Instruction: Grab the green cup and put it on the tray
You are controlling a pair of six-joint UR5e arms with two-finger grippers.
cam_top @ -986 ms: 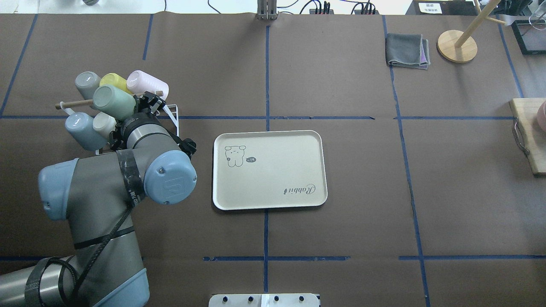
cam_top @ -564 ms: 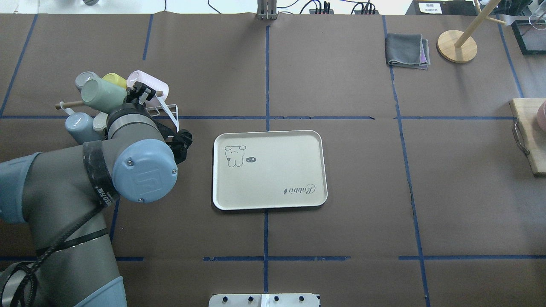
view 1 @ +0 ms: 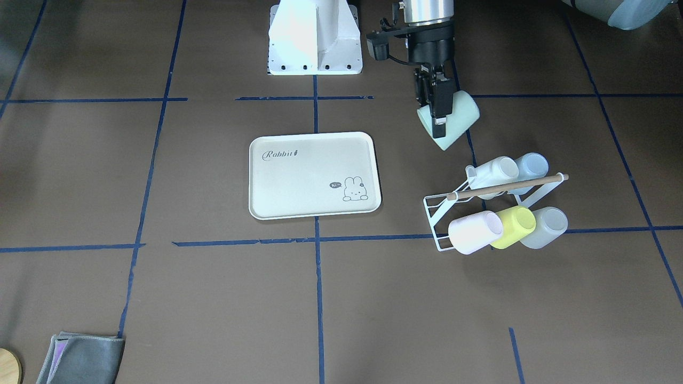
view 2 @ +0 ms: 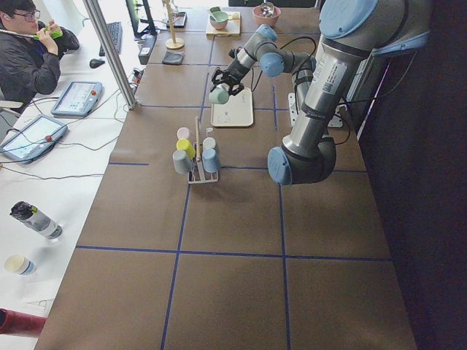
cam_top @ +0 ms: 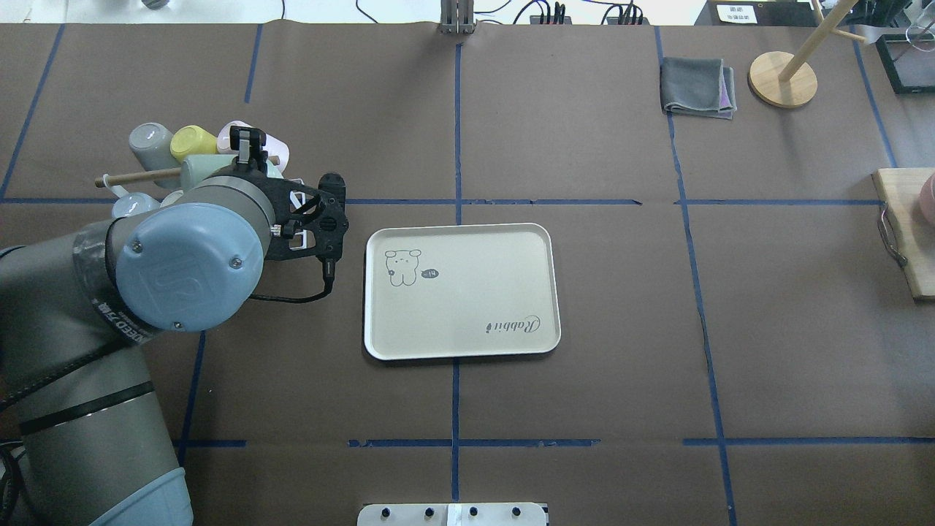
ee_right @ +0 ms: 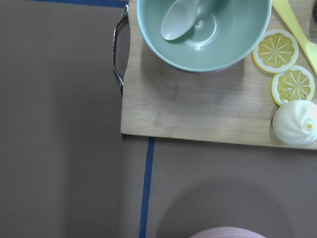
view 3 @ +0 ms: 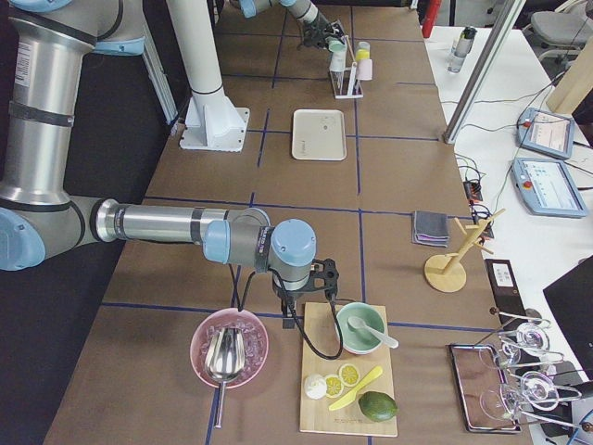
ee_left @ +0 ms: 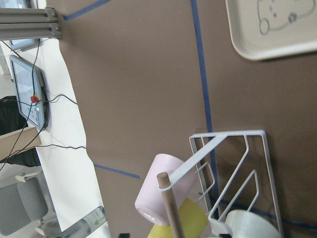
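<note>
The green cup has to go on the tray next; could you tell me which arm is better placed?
Left. The left gripper is shut on the green cup, clear of the rack, near the tray. The right gripper hangs far off by the cutting board.

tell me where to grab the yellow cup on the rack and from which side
Take the yellow cup near its closed base, the free end tilted up and away from the white rack. The pink cup and grey cup crowd its two sides, so probably come in from above on the outer side, one finger over it and one under.
</note>
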